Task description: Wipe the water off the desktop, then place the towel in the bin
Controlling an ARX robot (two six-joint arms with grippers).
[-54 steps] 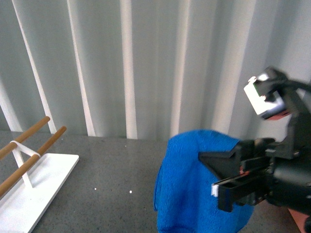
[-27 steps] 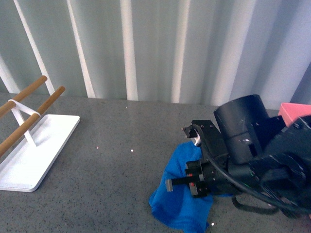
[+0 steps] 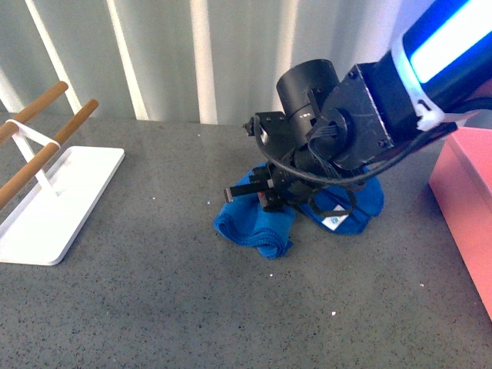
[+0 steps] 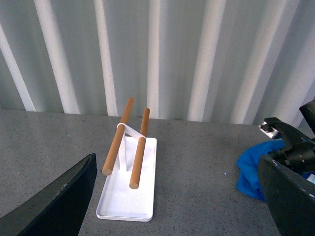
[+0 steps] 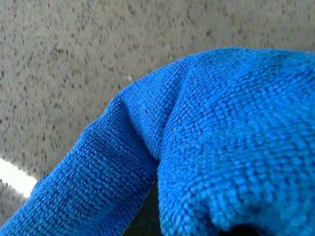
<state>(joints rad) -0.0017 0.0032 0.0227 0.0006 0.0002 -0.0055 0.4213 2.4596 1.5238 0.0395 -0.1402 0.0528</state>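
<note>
Blue and fluffy, the towel (image 3: 261, 227) lies bunched on the counter (image 3: 154, 307) near the middle of the front view, part of it spread flat behind and part rolled into a thick fold at the front. A small white label (image 3: 336, 223) shows on its flat part. The right fingers (image 3: 265, 192) are pressed down into the cloth from above and appear clamped on a bunch of it. In the right wrist view the towel (image 5: 221, 147) fills most of the frame very close to the lens, with speckled grey counter (image 5: 74, 59) beyond it.

To the right of the towel, apart from it, stands the salmon-pink bin (image 3: 469, 200), cut off by the frame edge. Well to the left on the counter sits a white rack (image 3: 61, 200) with two wooden rods (image 3: 46, 150).

The left fingers (image 4: 54, 201) are spread wide and hold nothing, hanging above the counter, with the rack (image 4: 128, 196) between them in the left wrist view. Pale ribbed wall panels (image 3: 200, 61) stand behind the counter.
</note>
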